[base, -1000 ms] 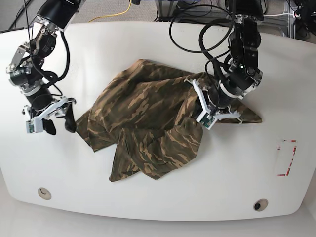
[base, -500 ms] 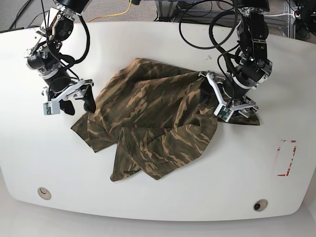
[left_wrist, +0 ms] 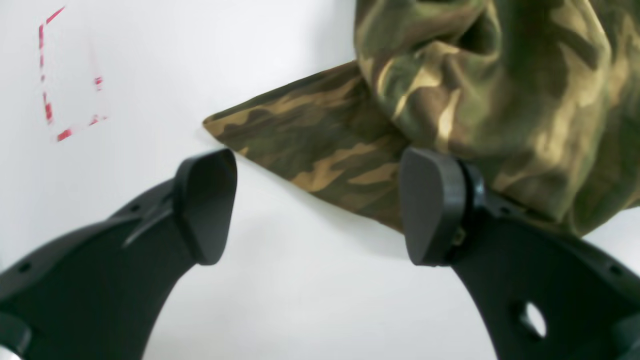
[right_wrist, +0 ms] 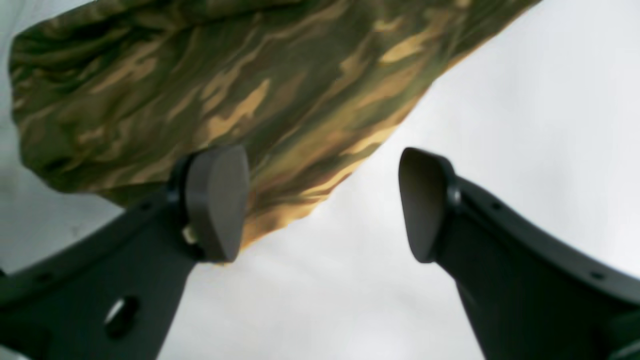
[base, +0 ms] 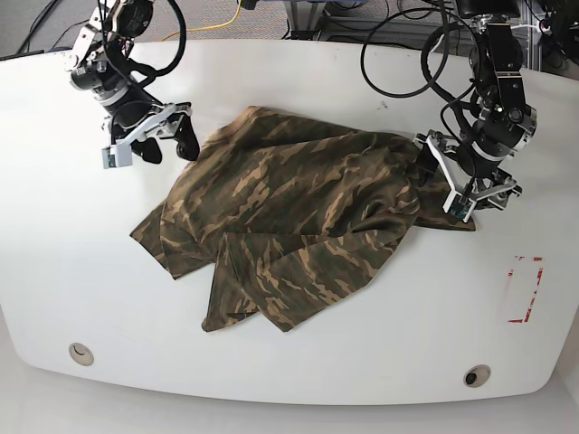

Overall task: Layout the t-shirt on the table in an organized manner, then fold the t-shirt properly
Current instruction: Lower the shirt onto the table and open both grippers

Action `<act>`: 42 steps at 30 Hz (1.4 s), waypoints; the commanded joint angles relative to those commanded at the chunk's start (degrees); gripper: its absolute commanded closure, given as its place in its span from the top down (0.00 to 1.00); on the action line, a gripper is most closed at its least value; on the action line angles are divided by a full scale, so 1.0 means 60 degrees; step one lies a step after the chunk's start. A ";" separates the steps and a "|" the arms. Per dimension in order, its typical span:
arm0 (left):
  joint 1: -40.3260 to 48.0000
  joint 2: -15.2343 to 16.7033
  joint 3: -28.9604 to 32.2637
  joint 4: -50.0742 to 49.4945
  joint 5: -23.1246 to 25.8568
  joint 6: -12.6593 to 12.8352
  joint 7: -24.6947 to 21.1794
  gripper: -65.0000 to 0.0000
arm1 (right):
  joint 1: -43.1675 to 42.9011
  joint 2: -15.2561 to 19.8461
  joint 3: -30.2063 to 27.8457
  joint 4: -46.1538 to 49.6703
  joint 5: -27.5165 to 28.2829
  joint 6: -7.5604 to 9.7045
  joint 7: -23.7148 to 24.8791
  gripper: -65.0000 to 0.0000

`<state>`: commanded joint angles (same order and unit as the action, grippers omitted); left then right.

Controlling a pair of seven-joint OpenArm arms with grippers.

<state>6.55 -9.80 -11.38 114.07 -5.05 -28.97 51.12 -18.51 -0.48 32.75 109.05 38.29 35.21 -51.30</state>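
The t-shirt (base: pixel 289 235) lies in a crumpled heap in the middle of the white bench (base: pixel 90 298). It is not flat. Parts of it are folded over other parts, and one flap sticks out toward the front edge. So the laying-out step looks not done, and folding has not started.

The left end effector (base: pixel 466 185) sits at the side of the shirt near the red-marked rectangle (base: pixel 525 289). In the left wrist view its fingers (left_wrist: pixel 207 205) are spread wide with nothing between them. A pointed corner of the shirt lies just beyond them, and one finger is right beside a bunched lump of cloth. It seems to be there so it can take that corner and pull it outward.

The right end effector (base: pixel 149 145) is at the far side of the shirt. In the right wrist view its fingers (right_wrist: pixel 217 200) are wide apart too and hold nothing. The shirt's edge is by one finger, and bare bench shows between them.

With one arm on each side, the two can likely tug the shirt apart to smooth it. A bad grab might take two layers at once.
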 joint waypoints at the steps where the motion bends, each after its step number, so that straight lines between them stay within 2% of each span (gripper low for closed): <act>1: -0.0132 0.0000 -0.0073 0.0000 0.0000 0.0000 0.0000 0.74 | 0.0000 -0.0117 -0.0073 -0.0029 -0.0029 0.0000 0.0000 0.70; 9: -0.0894 0.0059 -0.0337 0.0000 0.0015 0.0000 0.0000 0.74 | 0.0117 -0.0542 -0.0161 -0.1319 0.0044 -0.0015 0.0000 0.70; 26: -0.1289 0.0073 -0.0308 -0.0029 0.0029 0.0000 0.0000 0.74 | 0.1128 -0.0601 -0.0205 -0.3326 0.0044 0.0029 -0.0015 0.69; 30: -0.1289 0.0073 -0.0293 -0.0059 0.0029 0.0029 0.0000 0.74 | 0.1201 -0.0601 -0.0806 -0.3370 0.0044 0.0029 -0.0015 0.68; 34: -0.1319 0.0147 -0.0278 -0.0073 0.0029 0.0044 0.0000 0.74 | 0.1245 -0.0601 -0.1026 -0.3355 0.0044 0.0029 -0.0015 0.55; 37: -0.1480 0.0440 -0.0278 -0.0073 0.0073 0.0044 -0.0015 0.74 | 0.1304 -0.0601 -0.1040 -0.3385 0.0044 0.0029 -0.0015 0.33; 40: -0.1656 0.0557 -0.0278 -0.0132 0.0088 0.0059 -0.0015 0.74 | 0.1421 -0.0571 -0.1040 -0.3385 0.0044 0.0029 -0.0015 0.06; 42: -0.1758 0.0571 -0.0278 -0.0322 0.0044 0.0059 -0.0015 0.74 | 0.1421 -0.0557 -0.1040 -0.3355 0.0044 0.0029 -0.0015 0.00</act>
<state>-4.00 -6.37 -13.05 112.13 -4.79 -28.62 51.03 -9.98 -3.82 26.51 88.92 38.55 35.38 -51.38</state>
